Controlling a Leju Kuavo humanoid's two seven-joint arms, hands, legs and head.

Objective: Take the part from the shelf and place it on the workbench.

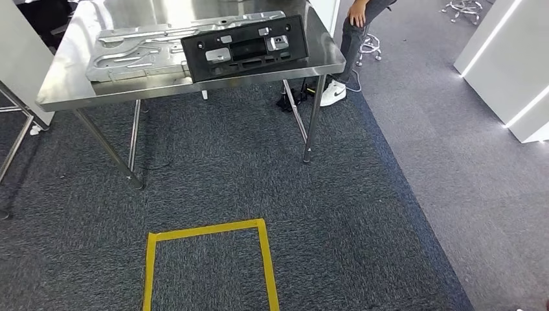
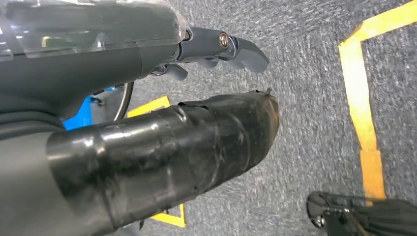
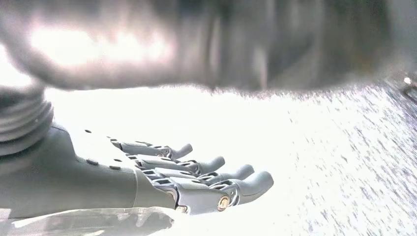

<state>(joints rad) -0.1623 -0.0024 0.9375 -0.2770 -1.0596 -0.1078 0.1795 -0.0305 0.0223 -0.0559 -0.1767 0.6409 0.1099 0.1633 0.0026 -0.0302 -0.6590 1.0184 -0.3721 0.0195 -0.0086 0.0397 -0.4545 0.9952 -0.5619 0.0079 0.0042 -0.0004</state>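
Black part (image 1: pixel 245 46) already lies on the worktop (image 1: pixel 71 91), upper left of frame; left hand (image 2: pixel 216 49) and right hand (image 3: pixel 187 182) hang empty, fingers apart; placing looks done; next, likely fetch another from the shelf

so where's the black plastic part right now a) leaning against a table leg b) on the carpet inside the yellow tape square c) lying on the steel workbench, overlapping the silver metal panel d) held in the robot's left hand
c: the head view shows the black plastic part lying flat on the steel workbench, its left end overlapping the silver stamped metal panel.
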